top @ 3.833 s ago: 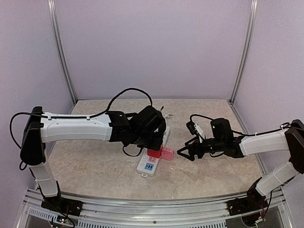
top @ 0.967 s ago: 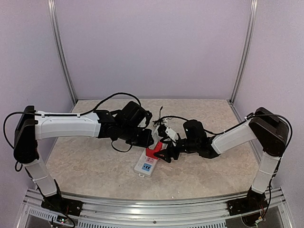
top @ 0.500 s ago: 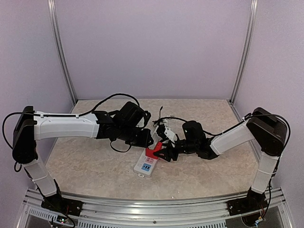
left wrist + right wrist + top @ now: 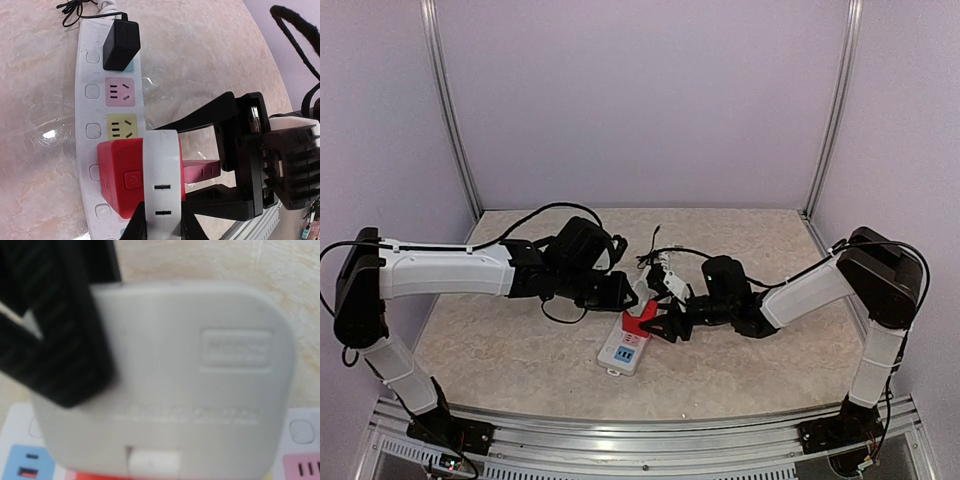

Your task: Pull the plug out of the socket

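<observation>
Plug, a red cube with a separate white plug held above it, sits pushed into the power strip about midway along it. Counting from the strip's cord end, it comes after the black adapter, a bare pink outlet and a bare yellow outlet, which it stands just beside. It looks like a light, hard plastic block with smooth, slightly slippery faces, so the best hold is probably on two opposite side faces, low and close to the strip. Its prongs will likely grip tightly. The strip itself is light and lies loose on the table, so it may lift with the plug unless it is held down. A straight pull away from the strip's face seems safer than a tilt. The right gripper reaches in from the strip's long side. One black finger rests against each side face of the plug, so it appears clamped on it. The left gripper is nearly closed and sits over the strip toward the cord end, just beyond the plug. Whether it presses on the strip I cannot tell.
</observation>
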